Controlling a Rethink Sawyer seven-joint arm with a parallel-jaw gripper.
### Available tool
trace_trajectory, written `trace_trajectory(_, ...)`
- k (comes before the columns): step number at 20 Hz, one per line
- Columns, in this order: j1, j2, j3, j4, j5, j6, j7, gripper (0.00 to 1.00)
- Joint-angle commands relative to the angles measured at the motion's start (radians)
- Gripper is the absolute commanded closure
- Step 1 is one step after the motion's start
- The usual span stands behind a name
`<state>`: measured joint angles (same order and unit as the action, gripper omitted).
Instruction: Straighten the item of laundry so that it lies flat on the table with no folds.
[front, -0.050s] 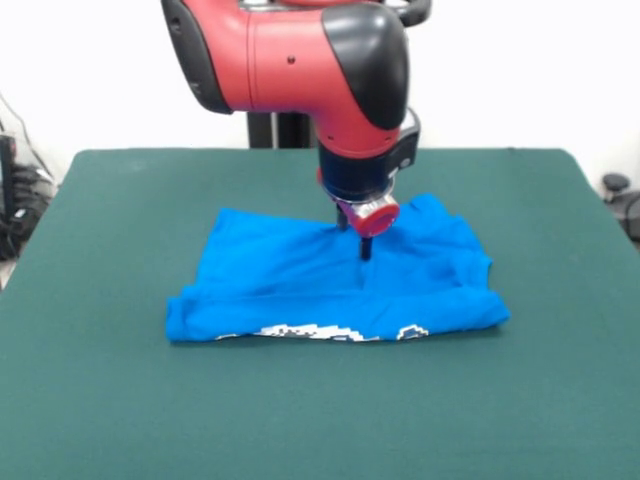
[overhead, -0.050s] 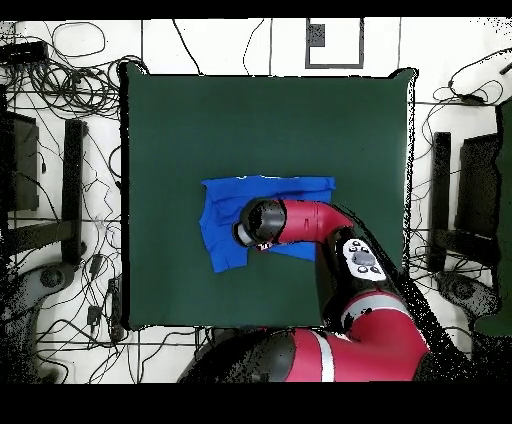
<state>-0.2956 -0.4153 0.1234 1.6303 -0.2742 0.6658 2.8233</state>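
Green table (front, -0.050s: 100, 400) cloth fills the front of the picture, and the blue T-shirt (front, -0.050s: 300, 285) lies near the middle of the table. From the front, the left end of the T-shirt is a rounded, doubled-over edge. Along the T-shirt's front edge a thin strip of white and black print (front, -0.050s: 320, 331) peeks out from under the plain blue top layer. That means the T-shirt is folded over on itself. The right end is bumpy, with a sleeve part sticking up a little at the back right corner.

Above the T-shirt, the big red and black arm (front, -0.050s: 300, 50) comes down from the top. Its wrist points down at a slight tilt over the T-shirt's back half, a bit right of the T-shirt's middle. The gripper (front, -0.050s: 365, 248) has a small red part and a dark tip, and the tip reaches the blue cloth. Its tip is not pinching the T-shirt, just touching it.

From overhead, the arm (overhead, -0.050s: 310, 222) reaches across the T-shirt (overhead, -0.050s: 222, 230) and covers much of it. One part of the T-shirt sticks out toward the robot's base on the left side.
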Motion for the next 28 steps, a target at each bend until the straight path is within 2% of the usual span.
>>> trace_trajectory(1,0.004,0.032,0.017,0.161,-0.069,0.003,-0.098,0.0)
trace_trajectory(5,0.003,0.031,0.023,0.149,-0.055,0.009,-0.07,0.0)
trace_trajectory(9,0.022,-0.004,0.023,0.102,-0.029,0.088,-0.062,0.0)
trace_trajectory(14,0.037,-0.005,0.044,-0.012,0.004,0.165,-0.061,0.0)
trace_trajectory(18,0.054,-0.006,0.048,-0.065,0.018,0.222,-0.05,0.0)
trace_trajectory(28,0.057,0.0,0.053,-0.055,-0.003,0.187,-0.042,0.0)
